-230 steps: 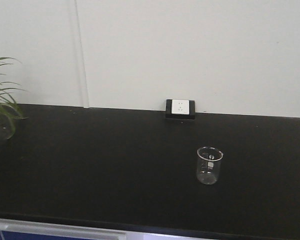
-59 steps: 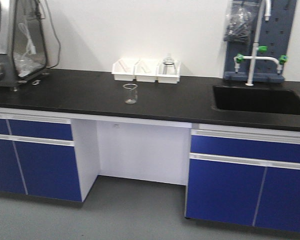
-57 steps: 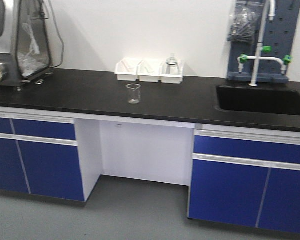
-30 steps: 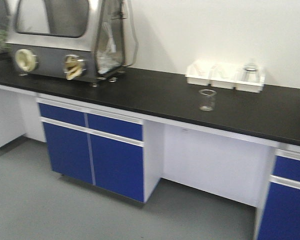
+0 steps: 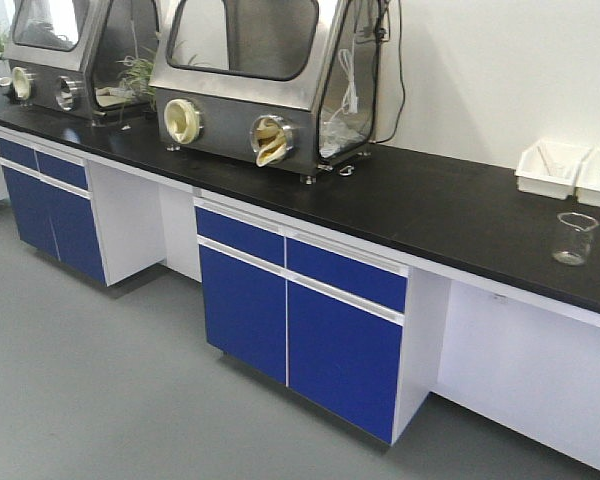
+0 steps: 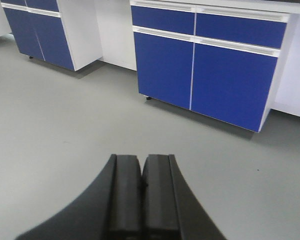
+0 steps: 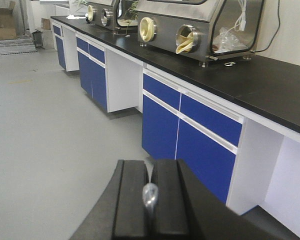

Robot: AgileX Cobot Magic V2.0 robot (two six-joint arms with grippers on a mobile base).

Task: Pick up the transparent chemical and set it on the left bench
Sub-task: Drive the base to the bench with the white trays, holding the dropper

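The view had swung left along the surface [image 5: 450,205] in the last half second. The transparent chemical [image 5: 575,238], which had stood right of mid-frame, now sat at the far right edge of the front view. A second glove box [image 5: 65,50] had come into sight at the far left, beyond the first glove box [image 5: 270,75].

The beaker stood upright on the black top, just in front of the white bins [image 5: 552,168] and apart from them, with no claw anywhere near it.

The left claw [image 6: 141,165] had its jaws pressed flat together over bare floor, holding nothing. The right claw [image 7: 150,172] was also closed narrow, with a small translucent piece [image 7: 150,196] pinched between its pads. I could not tell what that piece was.

Since the beaker rested on the stretch backed by the bins, I judged the placing already done. The robot seemed to be turning away from it rather than lining up for a grasp. If the beaker had yet to be handled, the base would first need to swing back right to face it.
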